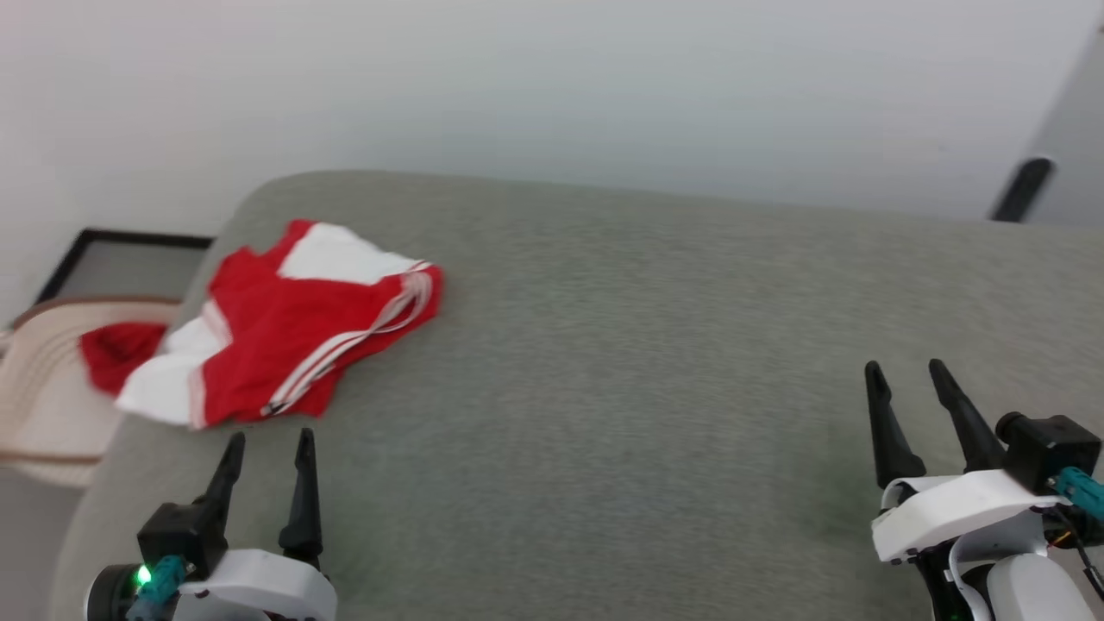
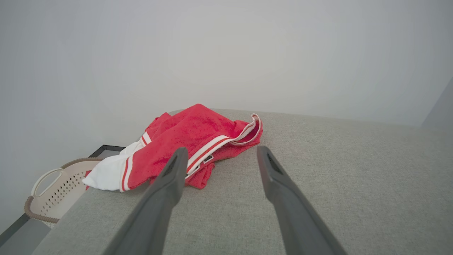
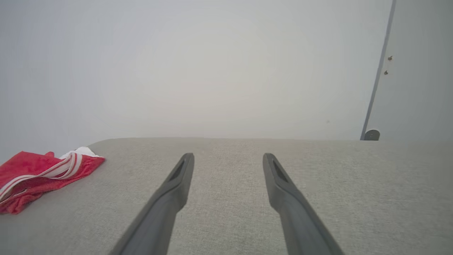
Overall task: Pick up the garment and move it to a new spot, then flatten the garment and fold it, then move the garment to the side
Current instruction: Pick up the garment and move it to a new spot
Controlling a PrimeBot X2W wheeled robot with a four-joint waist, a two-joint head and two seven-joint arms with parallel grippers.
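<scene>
Red, white-sleeved garment (image 1: 293,336) lies crumpled; left hand (image 1: 271,434) and right hand (image 1: 904,365) gape empty.

The garment (image 1: 285,336) just ahead of the left tool (image 1: 269,436) is bright red with white sleeve ends and thin red-and-white striped bands, the cushion (image 1: 647,388) under it mottled grey-green, the perforated basket (image 2: 53,198) to that tool's left beige, rimmed brown.
</scene>
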